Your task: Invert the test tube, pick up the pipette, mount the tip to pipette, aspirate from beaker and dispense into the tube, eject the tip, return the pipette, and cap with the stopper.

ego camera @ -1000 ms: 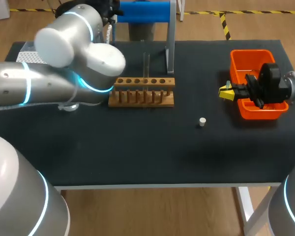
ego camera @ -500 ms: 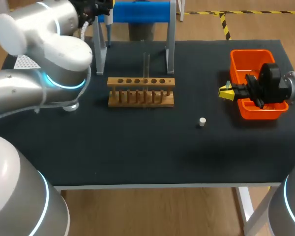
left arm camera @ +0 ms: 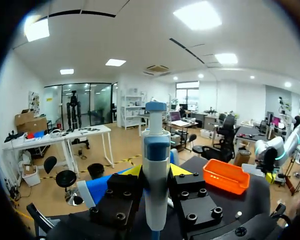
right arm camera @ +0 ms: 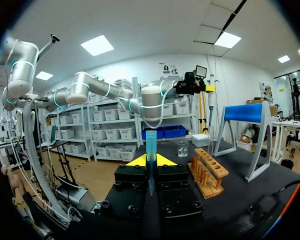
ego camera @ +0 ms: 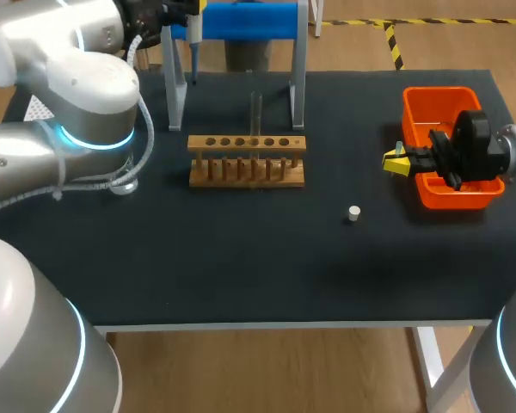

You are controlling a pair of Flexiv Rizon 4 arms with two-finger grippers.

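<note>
My left gripper (ego camera: 179, 10) is high over the table's back left corner, shut on the blue and white pipette (ego camera: 192, 41), which hangs down beside the blue stand (ego camera: 245, 21). In the left wrist view the pipette (left arm camera: 156, 170) stands upright between the fingers. My right gripper (ego camera: 397, 161) hovers at the orange bin (ego camera: 432, 101), shut on a blue pipette tip (right arm camera: 150, 145). A clear test tube (ego camera: 256, 110) stands in the wooden rack (ego camera: 247, 160). The small stopper (ego camera: 353, 213) lies on the mat. A glass beaker (right arm camera: 182, 148) sits left of the rack, half hidden under my left arm in the head view.
A white tip box (ego camera: 36, 108) lies at the far left edge, mostly behind my left arm. The stand's two legs (ego camera: 297, 69) rise just behind the rack. Open black mat stretches across the front half of the table.
My left arm has swung back and to the left with the pipette, uncovering the rack's left end. The right arm has kept still.
</note>
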